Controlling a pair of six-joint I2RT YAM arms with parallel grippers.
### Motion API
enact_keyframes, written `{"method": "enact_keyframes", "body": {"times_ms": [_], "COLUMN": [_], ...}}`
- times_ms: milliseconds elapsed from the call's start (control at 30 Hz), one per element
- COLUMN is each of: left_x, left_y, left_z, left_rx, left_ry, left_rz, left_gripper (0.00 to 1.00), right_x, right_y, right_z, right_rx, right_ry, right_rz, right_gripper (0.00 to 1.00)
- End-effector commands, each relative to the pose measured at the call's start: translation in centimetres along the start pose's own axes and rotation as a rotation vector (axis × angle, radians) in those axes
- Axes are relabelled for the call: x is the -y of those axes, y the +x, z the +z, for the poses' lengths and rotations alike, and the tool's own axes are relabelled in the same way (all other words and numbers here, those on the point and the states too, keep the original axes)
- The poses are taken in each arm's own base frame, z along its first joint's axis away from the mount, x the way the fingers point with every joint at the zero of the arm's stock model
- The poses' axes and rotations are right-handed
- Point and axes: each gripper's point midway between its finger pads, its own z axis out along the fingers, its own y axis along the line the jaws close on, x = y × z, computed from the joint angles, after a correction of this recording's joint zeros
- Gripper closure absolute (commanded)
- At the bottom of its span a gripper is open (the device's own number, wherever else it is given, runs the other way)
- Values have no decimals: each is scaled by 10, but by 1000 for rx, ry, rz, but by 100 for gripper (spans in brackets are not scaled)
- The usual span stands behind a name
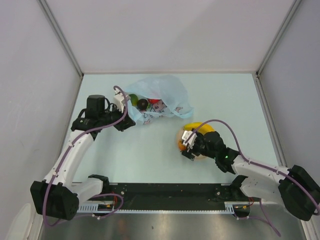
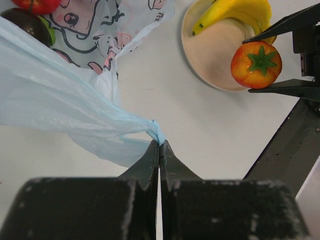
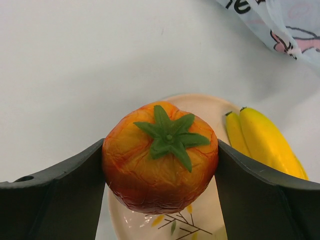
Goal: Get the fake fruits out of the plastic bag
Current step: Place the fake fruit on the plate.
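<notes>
The right hand [image 1: 188, 145] grasps the orange fruit [image 3: 160, 160] over the plate [image 2: 210, 57]; released off-centre, it may roll away. The left hand [image 2: 159, 146], clenched on the plastic bag [image 2: 60, 107], could slip.

Bright, even light; soft shadows

Nothing legible as a word, number or brand appears in any view. The white panel of the plastic bag [image 2: 85, 45], at the upper left of the left wrist view, carries only pink-and-black cartoon figures. At the upper right of the right wrist view the same bag shows a few black strokes that may be letters, but the frame edge cuts them off and they cannot be read.
</notes>
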Motion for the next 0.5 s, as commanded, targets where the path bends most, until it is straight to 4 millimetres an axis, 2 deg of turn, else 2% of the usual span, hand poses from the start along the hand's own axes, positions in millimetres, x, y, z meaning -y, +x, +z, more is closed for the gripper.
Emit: {"method": "enact_keyframes", "body": {"times_ms": [0, 167, 267, 467], "left_x": [-4, -11, -17, -27], "left_y": [1, -1, -4, -16], "left_z": [4, -3, -6, -10], "left_rx": [12, 11, 21, 53], "left_ry": [-6, -43, -60, -87], "left_rz": [15, 20, 14, -2], "left_gripper": [100, 100, 100, 100], "right_x": [18, 41, 48, 44], "right_y": [-18, -12, -9, -4], "right_z": [5, 17, 26, 39], "right_rx": [102, 90, 76, 34], "right_ry": [45, 79, 61, -19], "right_rz": [-76, -97, -112, -141], "right_gripper": [36, 36, 36, 35]}}
